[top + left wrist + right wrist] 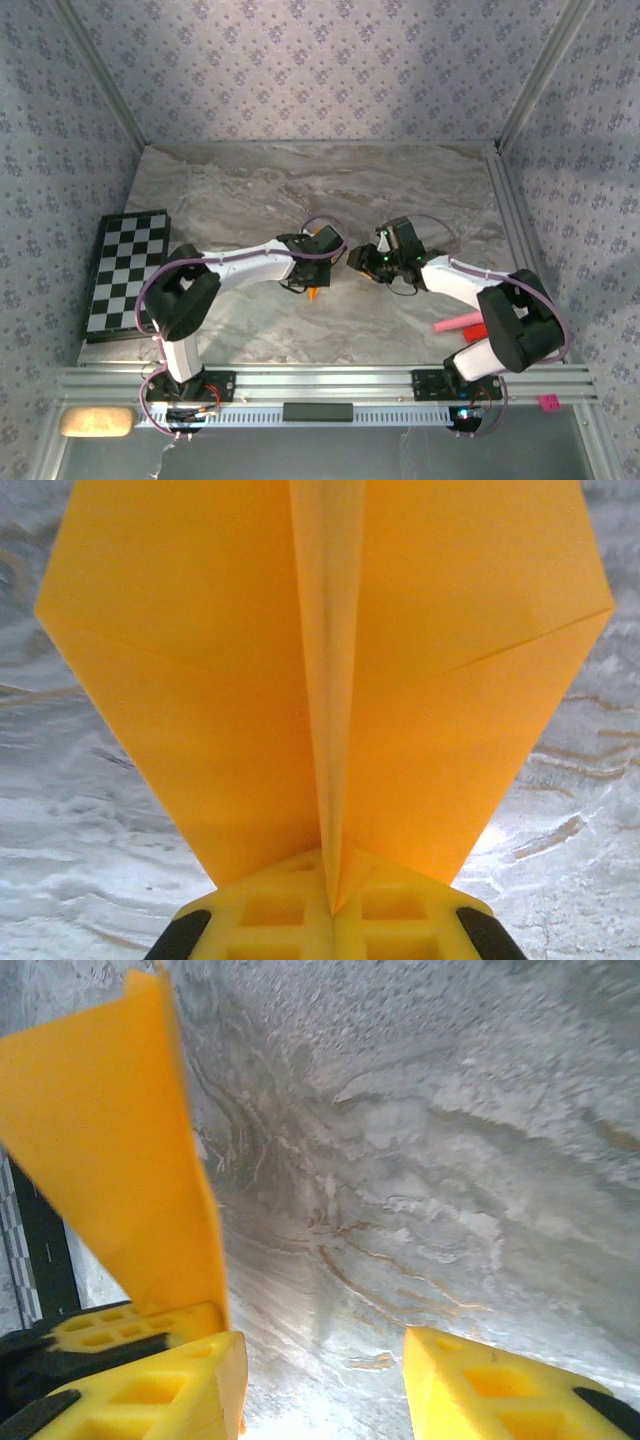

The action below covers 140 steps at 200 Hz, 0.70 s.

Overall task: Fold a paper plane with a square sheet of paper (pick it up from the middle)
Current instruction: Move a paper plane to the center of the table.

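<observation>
**Hazard.** The left gripper (335, 900) carries the paper plane (200, 680) with its jaws closed on the lower end of the centre ridge. The grip covers only a small part of thin paper. In my judgement, a quick swing can pull the ridge out or crush it.

The right gripper (322, 1385) stands just beside it, jaws apart with nothing between them. One of its yellow fingers (150, 1385) is close to a wing, so a sideways move can bend that wing or knock the plane loose.

**Location.** The plane is over the tabletop (450, 1160), near its middle, between the two arms. Whether its tip touches the surface cannot be told.

**Appearance.** Orange-yellow and unmarked. Two flat wings spread from the ridge, and a diagonal crease crosses one wing.
</observation>
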Each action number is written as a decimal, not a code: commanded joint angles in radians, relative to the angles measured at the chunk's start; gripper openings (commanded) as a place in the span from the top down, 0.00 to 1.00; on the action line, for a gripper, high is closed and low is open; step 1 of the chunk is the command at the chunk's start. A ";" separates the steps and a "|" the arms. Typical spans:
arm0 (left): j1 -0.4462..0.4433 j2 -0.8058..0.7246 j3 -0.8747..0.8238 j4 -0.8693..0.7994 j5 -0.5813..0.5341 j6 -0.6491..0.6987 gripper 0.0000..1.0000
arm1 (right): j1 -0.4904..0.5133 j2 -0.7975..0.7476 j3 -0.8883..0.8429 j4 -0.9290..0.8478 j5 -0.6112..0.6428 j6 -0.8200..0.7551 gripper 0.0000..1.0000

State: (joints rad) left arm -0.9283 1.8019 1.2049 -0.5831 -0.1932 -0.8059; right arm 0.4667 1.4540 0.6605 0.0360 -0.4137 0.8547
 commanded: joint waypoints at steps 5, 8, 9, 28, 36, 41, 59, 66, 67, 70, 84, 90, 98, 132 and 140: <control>0.004 0.031 0.046 -0.115 -0.066 -0.013 0.94 | -0.015 -0.027 -0.034 -0.061 0.031 -0.021 0.54; 0.004 0.033 0.047 -0.114 -0.063 -0.012 0.94 | -0.016 -0.029 -0.036 -0.061 0.031 -0.021 0.54; 0.004 0.034 0.047 -0.113 -0.061 -0.012 0.94 | -0.016 -0.029 -0.037 -0.061 0.031 -0.022 0.54; 0.005 0.051 0.054 -0.109 -0.043 -0.010 0.94 | -0.019 -0.037 -0.045 -0.060 0.032 -0.019 0.53; 0.005 0.059 0.057 -0.109 -0.037 -0.012 0.94 | -0.019 -0.038 -0.048 -0.060 0.033 -0.019 0.53; 0.006 0.064 0.058 -0.109 -0.034 -0.012 0.93 | -0.020 -0.038 -0.047 -0.060 0.033 -0.019 0.53; 0.006 0.077 0.058 -0.107 -0.022 -0.016 0.93 | -0.022 -0.038 -0.048 -0.062 0.032 -0.019 0.53; 0.006 0.080 0.058 -0.108 -0.020 -0.016 0.93 | -0.023 -0.039 -0.048 -0.061 0.031 -0.019 0.53; 0.006 0.080 0.058 -0.108 -0.020 -0.016 0.93 | -0.023 -0.039 -0.048 -0.061 0.032 -0.019 0.53; 0.006 0.080 0.058 -0.106 -0.019 -0.016 0.93 | -0.023 -0.039 -0.050 -0.061 0.030 -0.019 0.53; 0.006 0.083 0.056 -0.104 -0.016 -0.020 0.92 | -0.024 -0.039 -0.052 -0.060 0.031 -0.019 0.53; 0.006 0.083 0.056 -0.103 -0.015 -0.018 0.92 | -0.023 -0.038 -0.054 -0.059 0.031 -0.019 0.53; 0.007 0.083 0.055 -0.101 -0.014 -0.018 0.91 | -0.023 -0.037 -0.053 -0.060 0.030 -0.018 0.53; 0.008 0.089 0.051 -0.101 -0.007 -0.022 0.89 | -0.023 -0.027 -0.053 -0.058 0.028 -0.017 0.53; 0.008 0.092 0.051 -0.101 -0.003 -0.021 0.89 | -0.024 -0.024 -0.052 -0.058 0.025 -0.017 0.53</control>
State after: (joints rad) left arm -0.9276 1.8797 1.2430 -0.6575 -0.2089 -0.8135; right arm 0.4492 1.4353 0.6174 -0.0032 -0.3962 0.8486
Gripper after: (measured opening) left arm 0.111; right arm 0.473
